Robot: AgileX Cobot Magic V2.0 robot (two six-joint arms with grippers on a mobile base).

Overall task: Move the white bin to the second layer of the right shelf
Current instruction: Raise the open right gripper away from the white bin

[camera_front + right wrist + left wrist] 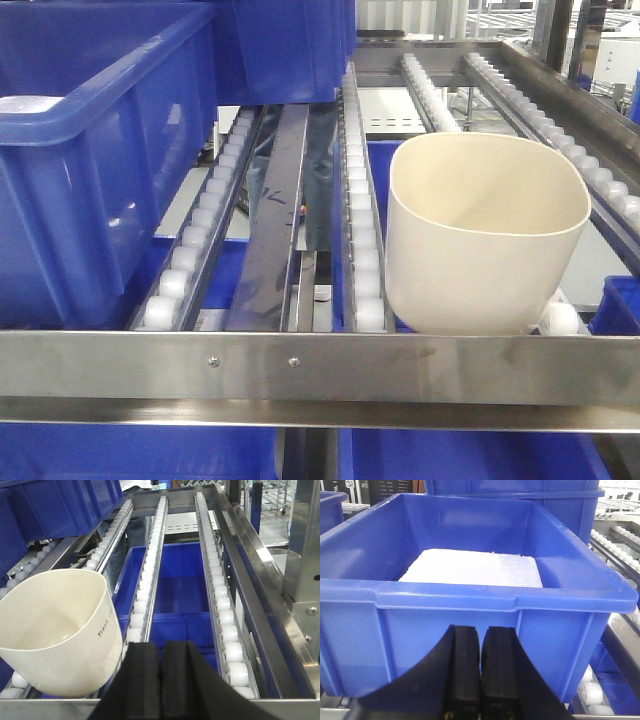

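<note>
The flat steel front rail of the roller shelf is being taken as the landmark. Just behind it, toward its right end, the white bin is being carried upright on the white roller tracks, its mouth being turned upward and its rounded base being rested on the rollers; no clear long axis is being shown by its rounded-square form. In the right wrist view the right gripper is being held with its pads pressed together, empty, beside the bin. The left gripper is likewise being kept closed on nothing, before a blue crate in which a white foam slab is being held. Farther back, a second blue crate is being supported.
</note>
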